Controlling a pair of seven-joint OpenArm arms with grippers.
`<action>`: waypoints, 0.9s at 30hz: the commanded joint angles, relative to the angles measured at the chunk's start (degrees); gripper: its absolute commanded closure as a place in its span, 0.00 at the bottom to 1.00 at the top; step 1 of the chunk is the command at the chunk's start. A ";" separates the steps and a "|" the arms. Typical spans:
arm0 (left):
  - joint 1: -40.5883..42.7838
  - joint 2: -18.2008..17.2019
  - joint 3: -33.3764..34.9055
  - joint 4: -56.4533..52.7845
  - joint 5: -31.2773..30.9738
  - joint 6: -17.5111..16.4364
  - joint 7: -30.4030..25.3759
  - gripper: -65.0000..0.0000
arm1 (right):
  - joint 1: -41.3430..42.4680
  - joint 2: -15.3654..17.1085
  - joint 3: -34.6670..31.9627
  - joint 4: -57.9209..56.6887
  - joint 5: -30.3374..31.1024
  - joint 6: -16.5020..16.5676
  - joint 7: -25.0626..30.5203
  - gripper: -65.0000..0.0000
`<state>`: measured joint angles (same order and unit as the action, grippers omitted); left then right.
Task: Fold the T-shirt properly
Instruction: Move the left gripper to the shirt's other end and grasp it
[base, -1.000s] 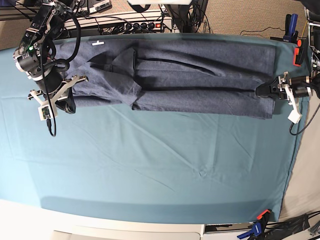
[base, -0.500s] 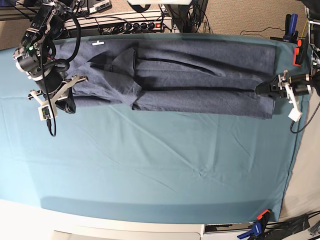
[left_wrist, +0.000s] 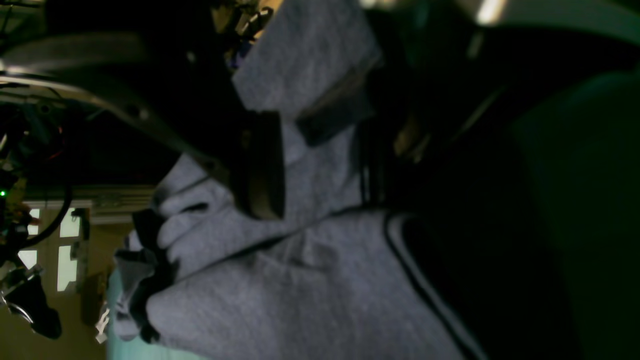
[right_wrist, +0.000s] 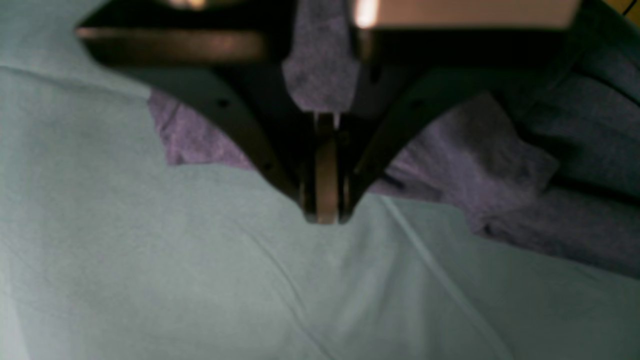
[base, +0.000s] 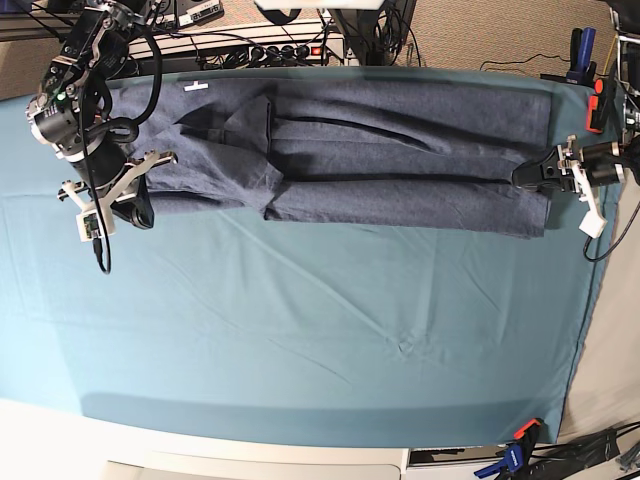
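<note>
No readable print or brand anywhere on the T-shirt (base: 390, 155); you're looking at plain heathered slate-blue fabric. The only mark nearby is a small white tape piece (base: 195, 86) on the cloth by its far left corner, with no text legible.

The T-shirt lies folded into a long band on the far half of the teal table cloth (base: 320, 330), long axis running left-right across the base view. Sleeve and collar folds bunch at the view's left; the straight hem end sits at the view's right.

Left gripper (base: 527, 176) is at that hem end. In the left wrist view you see its fingers (left_wrist: 260, 165) part open, with the T-shirt (left_wrist: 300, 280) beyond them.

Right gripper (base: 135, 205) is at the sleeve end, near edge. In the right wrist view its tips (right_wrist: 325, 200) are pressed together with the T-shirt (right_wrist: 450, 150) fabric behind them, resting on the table cloth (right_wrist: 200, 280). No cloth is pinched between them.
</note>
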<state>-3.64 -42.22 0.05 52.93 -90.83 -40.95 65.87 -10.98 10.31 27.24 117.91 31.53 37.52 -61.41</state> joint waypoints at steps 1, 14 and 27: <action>0.74 0.39 0.52 -0.24 5.83 0.95 3.13 0.57 | 0.52 0.63 0.17 0.96 1.01 -0.07 1.86 1.00; 0.46 1.09 0.52 -0.24 5.83 0.95 2.69 0.70 | 0.50 0.63 0.17 0.92 0.98 -0.07 1.79 1.00; 0.44 1.11 0.52 -0.22 5.83 0.95 1.88 1.00 | 0.52 0.63 0.17 0.92 0.96 -0.07 1.79 1.00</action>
<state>-3.88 -41.45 -0.08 53.47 -87.70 -40.95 65.91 -10.98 10.31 27.24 117.91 31.55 37.52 -61.41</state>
